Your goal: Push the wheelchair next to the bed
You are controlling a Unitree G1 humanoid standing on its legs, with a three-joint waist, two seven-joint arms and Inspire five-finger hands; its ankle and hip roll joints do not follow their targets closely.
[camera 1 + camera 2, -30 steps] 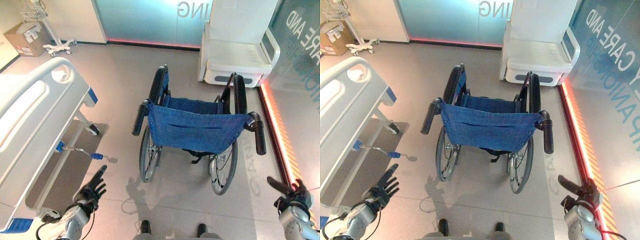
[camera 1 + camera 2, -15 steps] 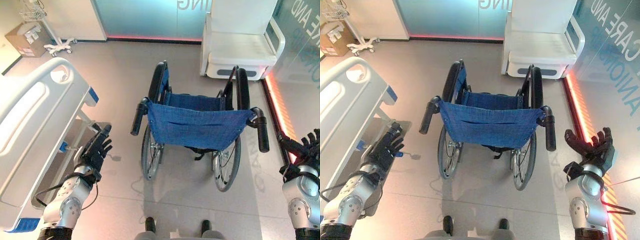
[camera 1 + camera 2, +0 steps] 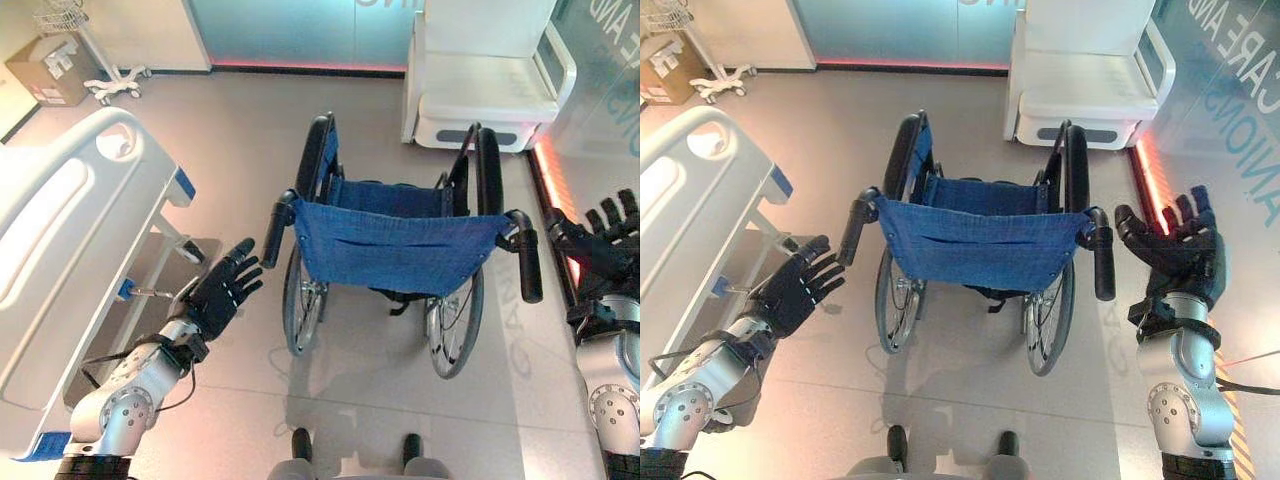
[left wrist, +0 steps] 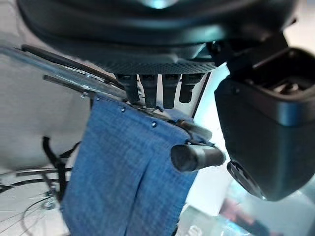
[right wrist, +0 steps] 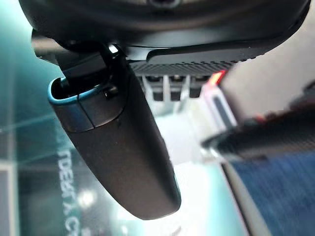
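**Blue-backed wheelchair not yet gripped**

Blue fabric marks the wheelchair [image 3: 400, 250], standing mid-floor with the bed [image 3: 70, 260] to its left, well apart. Your left hand [image 3: 222, 292] and right hand [image 3: 1175, 250] flank the push handles, fingers spread, holding nothing. Close unevenly and you risk swivelling the chair toward the white seat [image 3: 490, 90].

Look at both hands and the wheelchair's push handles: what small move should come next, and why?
Probably bring both hands inward onto the handles and curl the fingers round them. The left hand is open beside the left push handle, not touching it, and the right hand is open just outside the right push handle. The wheelchair cannot be pushed toward the bed until it is gripped.
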